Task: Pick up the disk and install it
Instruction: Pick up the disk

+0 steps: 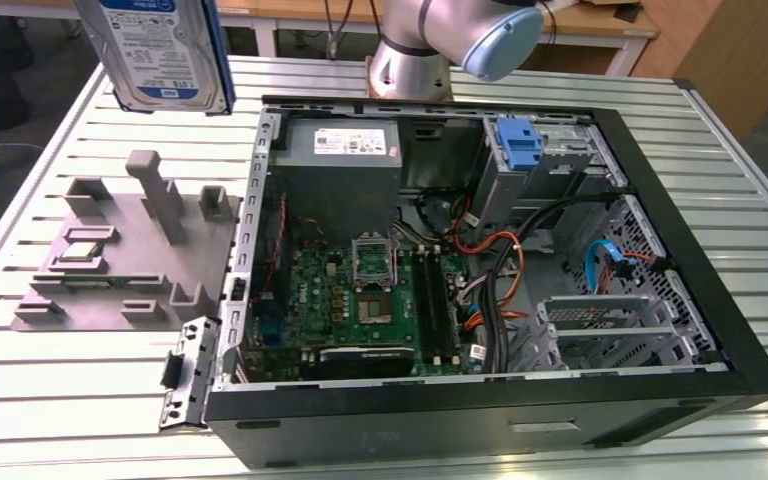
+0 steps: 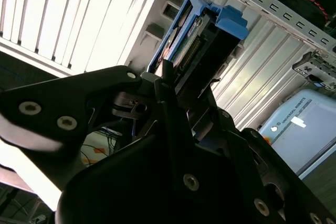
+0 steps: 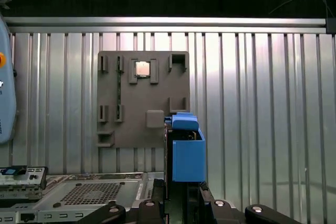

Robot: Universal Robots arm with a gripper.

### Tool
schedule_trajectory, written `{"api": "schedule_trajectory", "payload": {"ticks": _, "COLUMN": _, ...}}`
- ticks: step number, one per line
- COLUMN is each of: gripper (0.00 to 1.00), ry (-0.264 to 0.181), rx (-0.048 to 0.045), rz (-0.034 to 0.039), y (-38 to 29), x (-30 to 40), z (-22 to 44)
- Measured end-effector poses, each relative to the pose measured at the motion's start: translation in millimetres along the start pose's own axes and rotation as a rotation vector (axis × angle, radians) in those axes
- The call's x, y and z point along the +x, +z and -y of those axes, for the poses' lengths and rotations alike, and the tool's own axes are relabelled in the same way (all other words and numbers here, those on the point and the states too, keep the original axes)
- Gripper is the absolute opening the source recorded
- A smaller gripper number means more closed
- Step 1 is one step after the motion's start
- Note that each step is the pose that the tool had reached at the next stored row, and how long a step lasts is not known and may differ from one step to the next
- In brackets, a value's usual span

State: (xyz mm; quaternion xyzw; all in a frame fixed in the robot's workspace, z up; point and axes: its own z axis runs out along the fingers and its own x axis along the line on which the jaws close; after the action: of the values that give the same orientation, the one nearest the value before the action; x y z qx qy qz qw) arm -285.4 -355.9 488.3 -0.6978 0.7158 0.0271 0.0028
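The disk (image 1: 164, 50), a silver-grey drive with a white-and-blue label in a blue carrier frame, hangs upright high above the table at the exterior view's top left, left of the open computer case (image 1: 704, 300). In both wrist views my gripper (image 2: 176, 80) (image 3: 184, 195) is shut on one end of the disk (image 2: 210, 30), whose blue carrier (image 3: 187, 153) sticks out beyond the fingers. The disk hovers over the grey fixture plate (image 3: 142, 98).
The grey fixture plate (image 1: 131, 260) with pegs and a small chip (image 1: 80, 250) lies on the slatted table (image 1: 64, 400). Inside the case are a power-supply box (image 1: 337, 145), a motherboard (image 1: 357, 300), cables and a blue bracket (image 1: 522, 145) in the drive bay. The arm's base (image 1: 418, 50) stands behind.
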Motion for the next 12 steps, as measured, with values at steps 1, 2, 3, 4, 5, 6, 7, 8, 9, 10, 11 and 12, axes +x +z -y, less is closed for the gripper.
{"api": "schedule_trajectory", "payload": {"ticks": 1, "gripper": 0.35, "ry": 0.0, "rx": 0.0, "rz": 0.0, "y": -0.1, "x": 1.3, "z": 0.5}}
{"api": "schedule_trajectory", "payload": {"ticks": 2, "gripper": 0.35, "ry": 0.0, "rx": 0.0, "rz": 0.0, "y": -0.1, "x": 2.0, "z": 1.3}}
{"api": "schedule_trajectory", "payload": {"ticks": 3, "gripper": 0.35, "ry": 0.0, "rx": 0.0, "rz": 0.0, "y": -0.1, "x": 2.3, "z": 2.6}}
{"api": "schedule_trajectory", "payload": {"ticks": 4, "gripper": 0.35, "ry": 0.0, "rx": 0.0, "rz": 0.0, "y": -0.2, "x": 2.5, "z": 4.1}}
{"api": "schedule_trajectory", "payload": {"ticks": 5, "gripper": 0.35, "ry": 0.0, "rx": 0.0, "rz": 0.0, "y": -0.3, "x": 2.5, "z": 5.9}}
{"api": "schedule_trajectory", "payload": {"ticks": 6, "gripper": 0.35, "ry": 0.0, "rx": 0.0001, "rz": 0.0001, "y": -0.3, "x": 2.5, "z": 8.1}}
{"api": "schedule_trajectory", "payload": {"ticks": 7, "gripper": 0.35, "ry": 0.0, "rx": 0.0, "rz": 0.0, "y": -0.4, "x": 2.5, "z": 10.6}}
{"api": "schedule_trajectory", "payload": {"ticks": 8, "gripper": 0.35, "ry": 0.0, "rx": 0.0, "rz": 0.0, "y": -0.5, "x": 2.4, "z": 13.2}}
{"api": "schedule_trajectory", "payload": {"ticks": 9, "gripper": 0.35, "ry": 0.0, "rx": 0.0, "rz": 0.0, "y": -0.6, "x": 2.3, "z": 15.9}}
{"api": "schedule_trajectory", "payload": {"ticks": 10, "gripper": 0.35, "ry": 0.0, "rx": -0.0001, "rz": 0.0, "y": -0.7, "x": 2.3, "z": 18.6}}
{"api": "schedule_trajectory", "payload": {"ticks": 11, "gripper": 0.35, "ry": 0.0, "rx": -0.0001, "rz": 0.0, "y": -0.7, "x": 2.2, "z": 21.2}}
{"api": "schedule_trajectory", "payload": {"ticks": 12, "gripper": 0.35, "ry": 0.0, "rx": 0.0, "rz": 0.0, "y": -0.7, "x": 2.1, "z": 23.8}}
